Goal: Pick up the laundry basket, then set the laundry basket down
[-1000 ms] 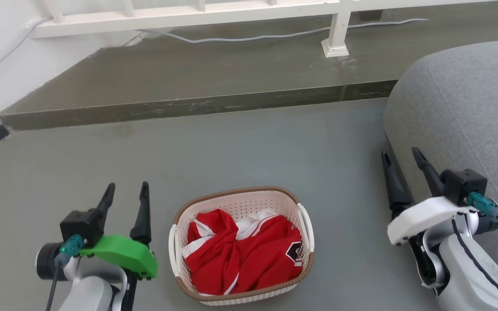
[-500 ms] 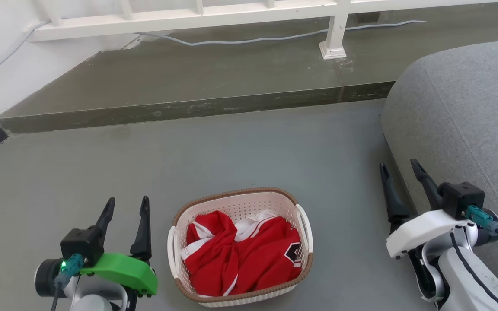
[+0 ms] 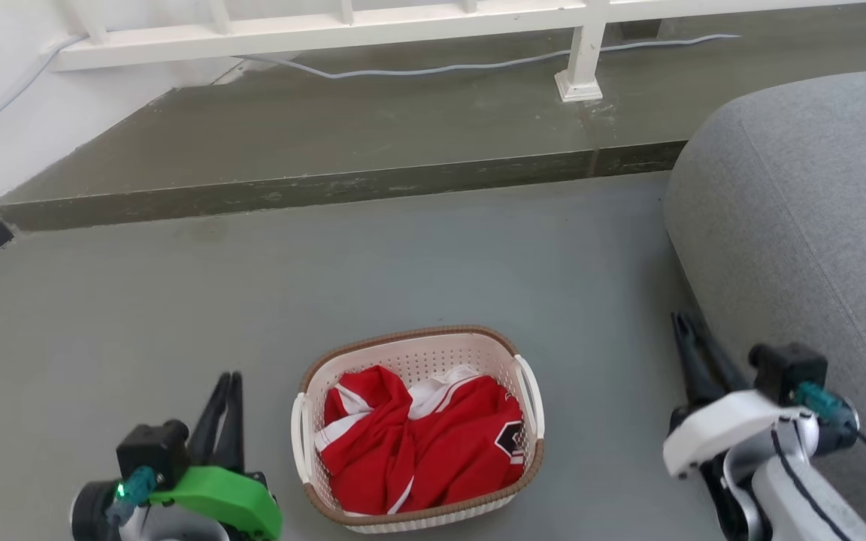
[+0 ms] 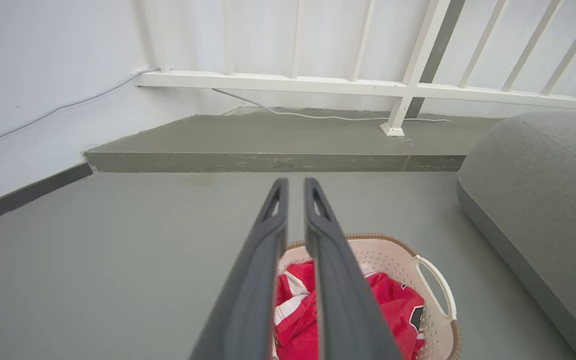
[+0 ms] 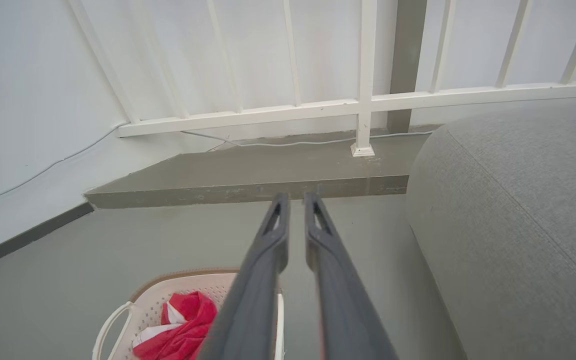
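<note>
The laundry basket [image 3: 305, 451], cream-white with a brown rim band and white side handles, stands on the grey floor at the bottom middle of the head view. A red and white garment [image 3: 418, 443] is bunched inside it. My left gripper [image 3: 226, 379] is to the basket's left, apart from it, fingers shut on nothing. My right gripper [image 3: 681, 321] is well off to its right beside the sofa, also shut and holding nothing. The left wrist view has the basket [image 4: 398, 243] below and right of the shut left gripper [image 4: 295, 184]. In the right wrist view the basket [image 5: 148, 310] lies lower left of the right gripper [image 5: 295, 197].
A big grey sofa cushion [image 3: 801, 210] lies on the right, close to my right arm. A raised concrete step [image 3: 328, 135] crosses the floor behind the basket, carrying a white railing [image 3: 328, 26] and a loose cable [image 3: 440, 68]. A white wall stands at the left.
Both grippers have gone from open to shut and have sunk toward the bottom of the head view. The basket has stayed in place.
</note>
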### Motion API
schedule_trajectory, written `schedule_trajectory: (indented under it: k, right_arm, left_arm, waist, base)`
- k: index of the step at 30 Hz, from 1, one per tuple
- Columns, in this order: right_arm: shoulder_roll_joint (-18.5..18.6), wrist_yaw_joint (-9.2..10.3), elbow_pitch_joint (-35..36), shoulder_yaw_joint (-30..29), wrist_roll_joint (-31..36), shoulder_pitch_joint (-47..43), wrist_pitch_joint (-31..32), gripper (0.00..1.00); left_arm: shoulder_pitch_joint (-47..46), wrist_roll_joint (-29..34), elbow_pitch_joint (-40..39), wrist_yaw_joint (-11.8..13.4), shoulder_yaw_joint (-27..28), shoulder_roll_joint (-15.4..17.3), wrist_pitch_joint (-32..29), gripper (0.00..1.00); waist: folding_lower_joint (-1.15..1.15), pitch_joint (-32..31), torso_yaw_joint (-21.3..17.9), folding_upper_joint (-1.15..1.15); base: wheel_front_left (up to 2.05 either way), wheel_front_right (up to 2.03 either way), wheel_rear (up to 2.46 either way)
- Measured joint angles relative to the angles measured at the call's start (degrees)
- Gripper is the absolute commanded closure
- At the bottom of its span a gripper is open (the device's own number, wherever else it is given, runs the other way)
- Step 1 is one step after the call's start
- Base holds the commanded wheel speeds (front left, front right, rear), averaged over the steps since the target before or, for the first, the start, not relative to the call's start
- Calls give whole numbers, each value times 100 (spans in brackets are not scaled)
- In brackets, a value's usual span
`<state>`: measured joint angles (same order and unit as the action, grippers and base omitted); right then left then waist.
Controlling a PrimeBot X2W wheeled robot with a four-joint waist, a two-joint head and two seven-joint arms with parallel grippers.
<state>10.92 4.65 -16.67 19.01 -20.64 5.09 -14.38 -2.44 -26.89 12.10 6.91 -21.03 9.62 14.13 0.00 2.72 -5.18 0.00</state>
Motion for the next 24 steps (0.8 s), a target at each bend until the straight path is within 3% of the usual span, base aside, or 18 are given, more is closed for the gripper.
schedule_trajectory:
  k: [24]
  right_arm:
    - [-207,-247,20,-525,-1638,-123,393,100]
  left_arm:
    - [76,-1530,25,-290,457,-170,-383,100]
  waist:
    - [0,-58,124,0]
  base:
    - [0,0,0]
